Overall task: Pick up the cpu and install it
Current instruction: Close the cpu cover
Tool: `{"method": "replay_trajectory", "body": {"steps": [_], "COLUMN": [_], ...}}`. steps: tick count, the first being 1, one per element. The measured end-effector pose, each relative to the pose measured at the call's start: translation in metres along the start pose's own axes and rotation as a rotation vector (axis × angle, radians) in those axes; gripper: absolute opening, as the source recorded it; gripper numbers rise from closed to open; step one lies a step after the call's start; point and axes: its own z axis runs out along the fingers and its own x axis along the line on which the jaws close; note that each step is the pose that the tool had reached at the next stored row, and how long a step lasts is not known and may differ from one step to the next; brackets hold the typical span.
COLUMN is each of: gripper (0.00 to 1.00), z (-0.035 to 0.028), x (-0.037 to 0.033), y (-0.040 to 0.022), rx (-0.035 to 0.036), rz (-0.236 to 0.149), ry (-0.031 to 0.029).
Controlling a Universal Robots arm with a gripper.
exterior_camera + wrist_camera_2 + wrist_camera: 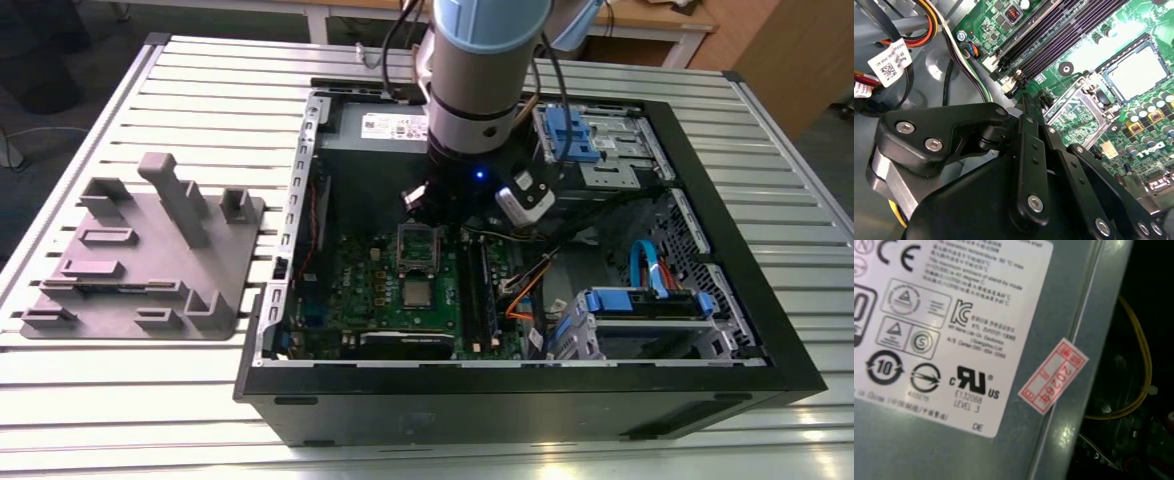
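Observation:
The cpu (pixel 1136 70) is a small silvery square lying flat in its socket on the green circuit board (pixel 1089 45); the exterior view also shows the cpu (pixel 418 292) there, near the middle of the board. The hollow metal socket frame (pixel 1076 112) stands tilted up beside it. My gripper (pixel 1023 100) hangs above the board on the frame's side, a short way from the cpu, with its black fingers closed together and nothing between them. In the exterior view the arm's wrist (pixel 467 150) covers most of the gripper.
The open computer case (pixel 747 330) sits on a slatted metal table (pixel 200 100). A grey plastic tray (pixel 134 260) with upright blocks stands at the exterior view's left. Blue drive cages (pixel 627 300), loose cables (pixel 954 55) and the labelled power supply (pixel 979 340) crowd the board.

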Motion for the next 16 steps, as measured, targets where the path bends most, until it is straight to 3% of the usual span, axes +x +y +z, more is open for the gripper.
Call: {"method": "replay_trajectory", "body": {"steps": [11,16], "gripper": [0.11,0.11], "z": [-0.0092,-0.0094], "x": [0.0018,0.0018], "y": [-0.0042,-0.0045], "rx": [-0.0010,-0.0013], "rz": [-0.042,-0.047], "ry": [-0.0025,-0.0025]}}
